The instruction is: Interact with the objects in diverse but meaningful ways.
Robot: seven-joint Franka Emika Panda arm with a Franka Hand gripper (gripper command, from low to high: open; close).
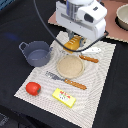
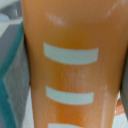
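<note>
My gripper (image 1: pixel 73 42) hangs over the far part of the striped placemat (image 1: pixel 30 75), shut on the golden bread loaf (image 1: pixel 72 45). In the wrist view the loaf (image 2: pixel 70 95), orange with pale slash marks, fills the frame between the fingers (image 2: pixel 7 65). The grey-blue two-handled pot (image 1: pixel 36 53) stands to the exterior view's left of the gripper. The red tomato (image 1: pixel 33 88) and the yellow butter block (image 1: pixel 64 98) lie at the near edge of the mat. A small white piece (image 1: pixel 93 50) lies just right of the gripper.
A tan round plate (image 1: pixel 70 66) lies mid-mat, with an orange-handled utensil (image 1: pixel 67 81) in front of it and another orange-handled utensil (image 1: pixel 89 58) to its right. A pink mat (image 1: pixel 117 31) with a pale bowl (image 1: pixel 122 17) sits at the back right.
</note>
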